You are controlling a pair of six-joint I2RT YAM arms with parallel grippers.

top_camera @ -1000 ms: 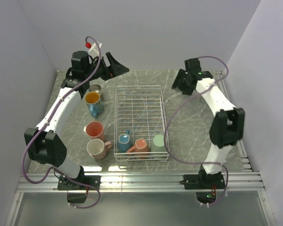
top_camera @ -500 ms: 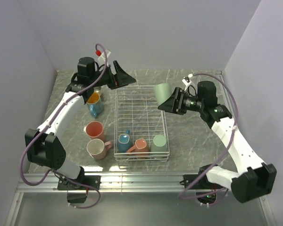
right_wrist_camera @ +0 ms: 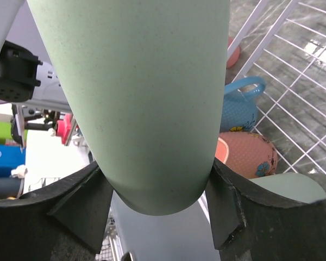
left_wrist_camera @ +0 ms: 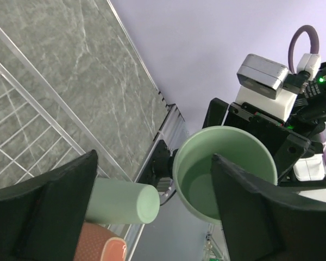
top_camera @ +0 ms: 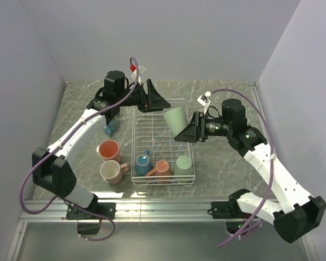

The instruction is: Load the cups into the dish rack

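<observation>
My right gripper [top_camera: 185, 130] is shut on a mint green cup [top_camera: 175, 118] and holds it tilted in the air above the white wire dish rack [top_camera: 162, 126]. In the right wrist view the cup [right_wrist_camera: 136, 92] fills the space between the fingers [right_wrist_camera: 79, 209]. My left gripper [top_camera: 158, 102] is open and empty above the rack's far left corner, close to the held cup's mouth [left_wrist_camera: 223, 174]. In the rack's near end lie a teal mug [top_camera: 143, 163], a salmon mug [top_camera: 162, 167] and a mint cup [top_camera: 183, 162].
Left of the rack stand a salmon mug [top_camera: 108, 149] and a cream mug [top_camera: 111, 171]. A teal mug [top_camera: 109, 129] is half hidden under the left arm. Walls close the table at the back and on both sides.
My right arm has swung in from the far right with the mint cup and now holds it over the rack. My left gripper has moved right, over the rack's far corner.
</observation>
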